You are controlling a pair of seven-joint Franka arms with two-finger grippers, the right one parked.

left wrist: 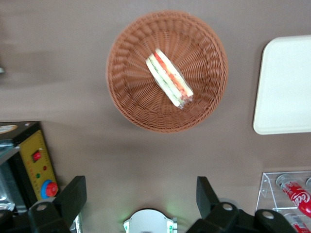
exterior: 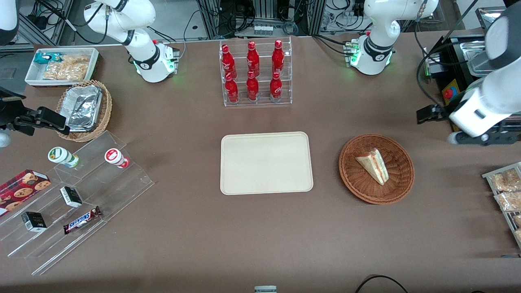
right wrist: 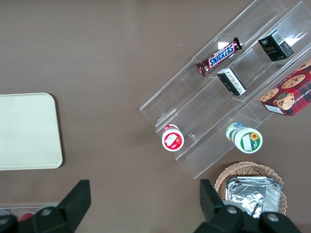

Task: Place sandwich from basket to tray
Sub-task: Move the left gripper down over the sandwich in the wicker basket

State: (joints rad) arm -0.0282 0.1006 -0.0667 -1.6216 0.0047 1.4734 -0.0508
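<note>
Snack shelving of clear acrylic [exterior: 77, 195] fills the parked arm's end of the table, carrying a Snickers bar [exterior: 82, 219], small dark boxes and two round cups; the right wrist view shows these same goods from above. Farther from the front camera sits a tan wicker basket of foil containers [exterior: 84, 110]. A rack of red bottles [exterior: 255, 73] stands at mid-table, and nearer the front camera lies the tray [exterior: 266, 162], bare and flat. Toward the working arm's end rests the basket [exterior: 377, 169], with the sandwich [exterior: 373, 165] lying inside it on its side. The left wrist view adds what the front view cannot: the sandwich's [left wrist: 169, 78] red and green filling edge, seen straight down within the basket [left wrist: 166, 72], and the tray's corner [left wrist: 284, 82] just beside. The gripper [left wrist: 138, 201] hangs high above the table near the basket, its fingers [left wrist: 73, 196] spread wide apart and holding nothing.
</note>
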